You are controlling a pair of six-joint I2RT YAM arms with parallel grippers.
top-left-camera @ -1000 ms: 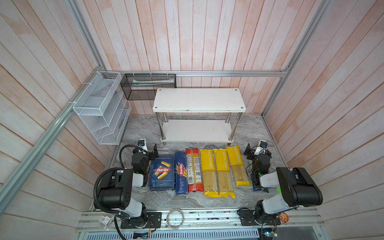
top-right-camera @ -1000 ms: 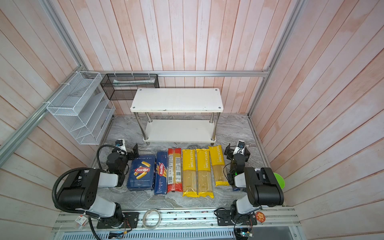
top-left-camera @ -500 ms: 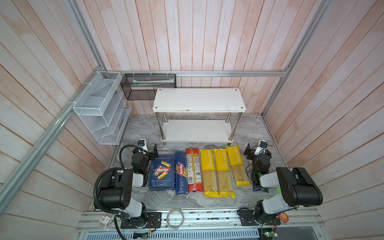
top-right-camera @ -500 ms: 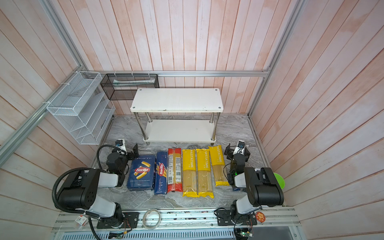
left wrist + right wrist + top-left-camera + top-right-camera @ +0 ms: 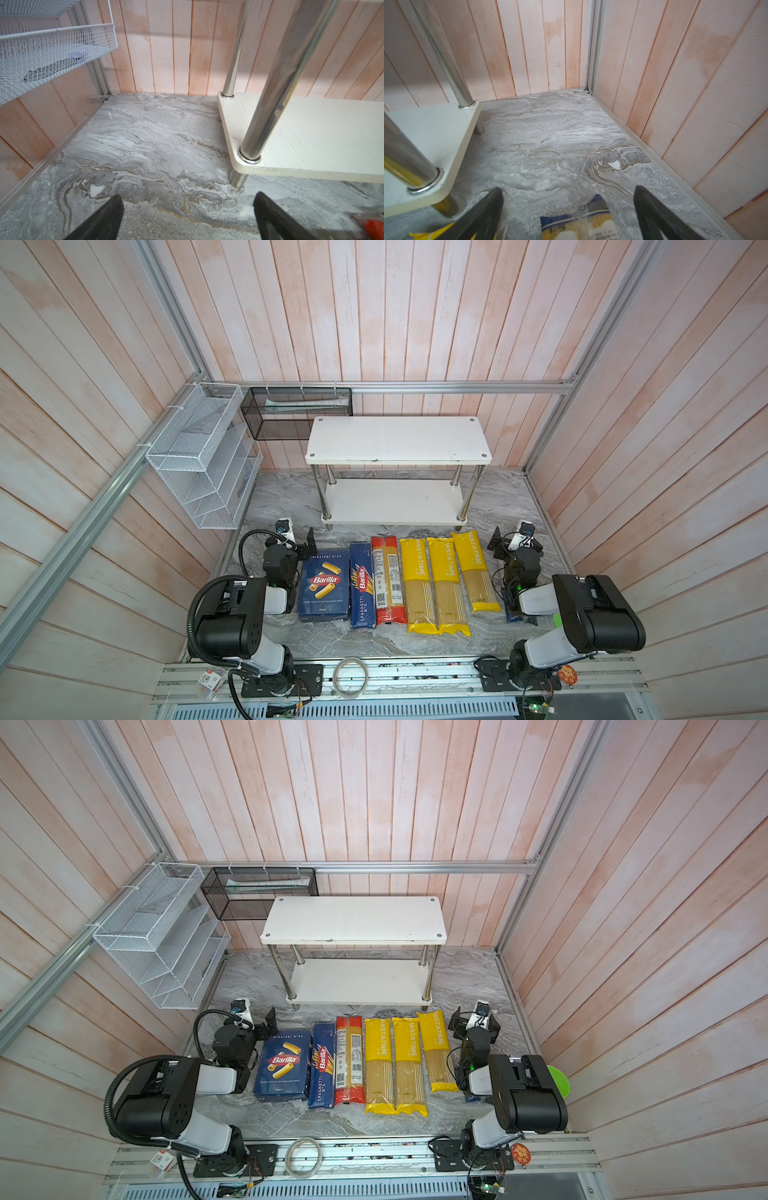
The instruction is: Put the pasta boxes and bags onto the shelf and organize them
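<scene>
The white two-tier shelf [image 5: 397, 441] stands at the back, both tiers bare. In front of it lie in a row a wide Barilla box [image 5: 324, 587], a narrow Barilla box [image 5: 361, 585], a red-ended bag [image 5: 388, 578] and three yellow bags [image 5: 446, 585]. A dark blue and clear bag [image 5: 579, 224] lies under my right arm, its end between the open right gripper [image 5: 568, 191] fingers, untouched. My left gripper [image 5: 187, 199] is open over bare marble, left of the wide box, near the shelf's lower tier [image 5: 311, 135].
A white wire-mesh organiser [image 5: 203, 456] hangs on the left wall and a black mesh basket [image 5: 297, 412] on the back rail. A wire coil [image 5: 351, 672] lies on the front rail. Wooden walls close in on three sides.
</scene>
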